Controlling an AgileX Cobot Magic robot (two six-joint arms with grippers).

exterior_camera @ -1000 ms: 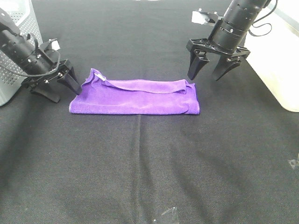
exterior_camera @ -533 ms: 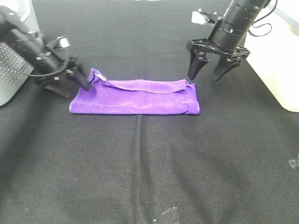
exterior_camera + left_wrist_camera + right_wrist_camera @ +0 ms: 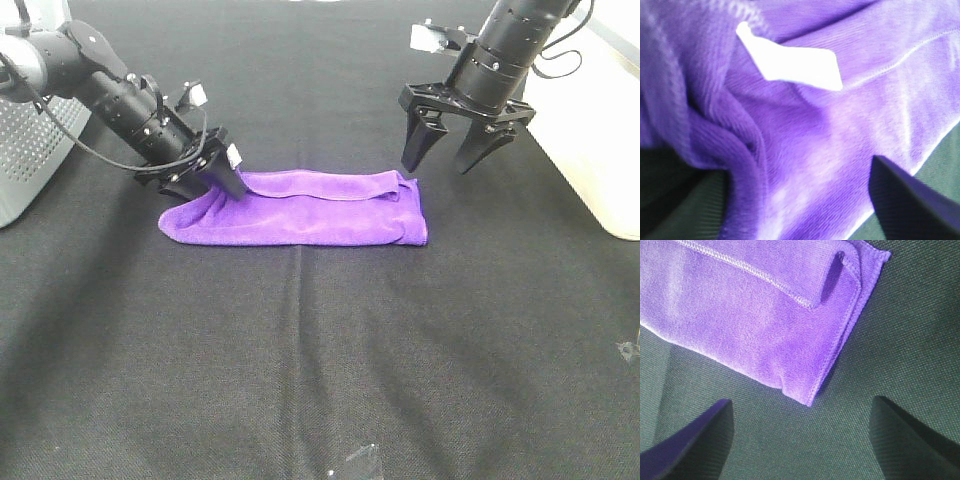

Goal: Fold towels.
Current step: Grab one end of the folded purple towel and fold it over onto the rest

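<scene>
The purple towel (image 3: 310, 210) lies folded into a long strip in the middle of the black table (image 3: 300, 350). My left gripper (image 3: 205, 182) is down on the strip's left end, jaws apart around the bunched cloth. In the left wrist view the towel (image 3: 840, 140) fills the frame with its white tag (image 3: 790, 65). Both fingers show there with cloth between them. My right gripper (image 3: 445, 155) hangs open and empty just above the strip's back right corner. In the right wrist view that corner (image 3: 755, 315) lies flat with its hem showing.
A grey perforated container (image 3: 30, 140) stands at the left edge behind the left arm. A white box (image 3: 600, 130) stands at the right edge. Small bits of clear tape (image 3: 355, 460) lie near the table's front.
My left gripper has moved right from beside the towel onto its left end. That end has bunched up and shifted slightly right. The right arm has not moved.
</scene>
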